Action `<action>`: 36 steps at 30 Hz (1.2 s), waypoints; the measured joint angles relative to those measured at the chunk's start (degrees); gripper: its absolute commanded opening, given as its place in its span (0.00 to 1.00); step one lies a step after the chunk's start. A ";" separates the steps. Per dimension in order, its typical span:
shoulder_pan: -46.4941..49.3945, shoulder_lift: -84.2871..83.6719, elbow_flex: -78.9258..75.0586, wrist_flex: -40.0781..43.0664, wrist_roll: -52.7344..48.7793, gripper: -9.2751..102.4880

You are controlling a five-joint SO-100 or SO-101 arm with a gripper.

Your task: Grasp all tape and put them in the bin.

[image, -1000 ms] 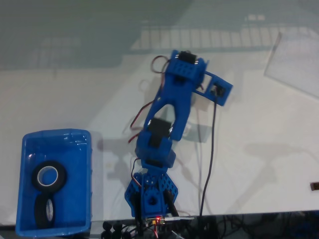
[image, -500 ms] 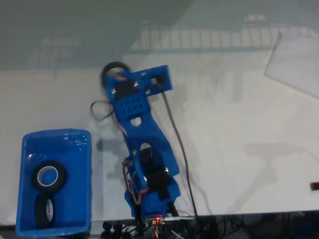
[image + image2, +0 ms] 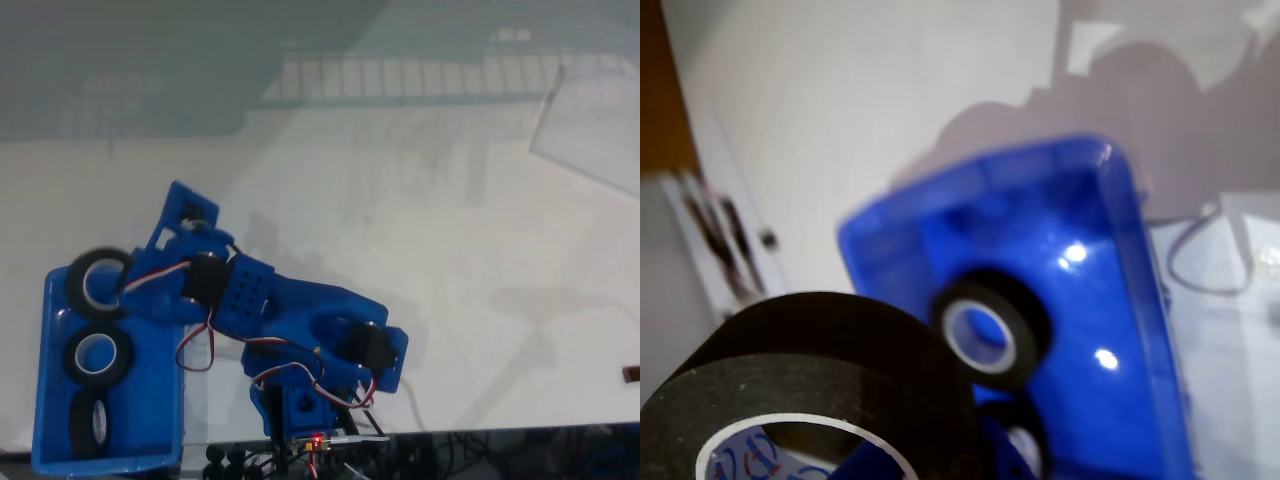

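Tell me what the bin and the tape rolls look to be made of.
The bin: glossy, slightly see-through blue plastic, judging by bright highlights and its moulded rim. The tape rolls: matte black wound tape, probably vinyl or cloth, on pale cores that look like card or plastic; the held roll shows printing inside its core.

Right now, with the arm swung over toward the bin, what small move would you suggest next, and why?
Probably open the fingers to drop the held tape roll: it hangs over the far end of the blue bin, where two rolls already lie. Easing slightly further inward first might be safer.
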 measured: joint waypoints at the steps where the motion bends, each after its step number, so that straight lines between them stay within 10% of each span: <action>1: -1.93 0.00 1.14 -0.44 -0.70 0.08; 36: 5.71 -0.18 9.05 -10.37 -5.27 0.35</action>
